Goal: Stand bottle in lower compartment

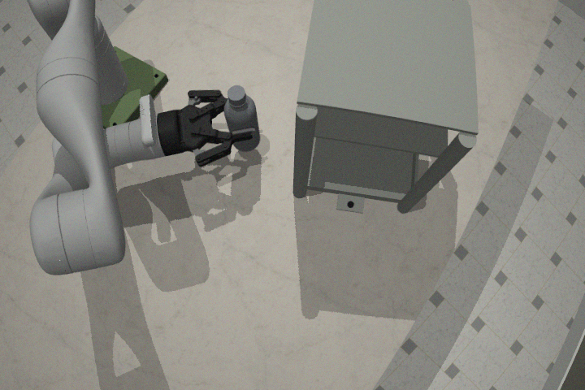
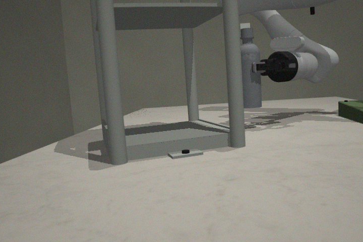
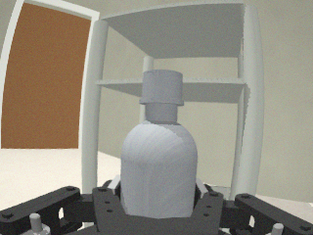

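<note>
Your gripper pinching the upright bottle at mid-body, cap up, beside the shelving unit, whose post hides the bottle's left edge from you, fingertip contact unclear.

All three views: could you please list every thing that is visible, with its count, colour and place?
bottle: one, grey, upright with cap up, held beside the shelving unit, outside it
shelving unit: one, grey-green, on the table
small plate with a black dot: one, grey, at the front lip of the lower compartment
door: one, brown, in the far wall
base plate: one, green, under the arm
arm: one, light grey
fingers: black, shut on the bottle
</note>
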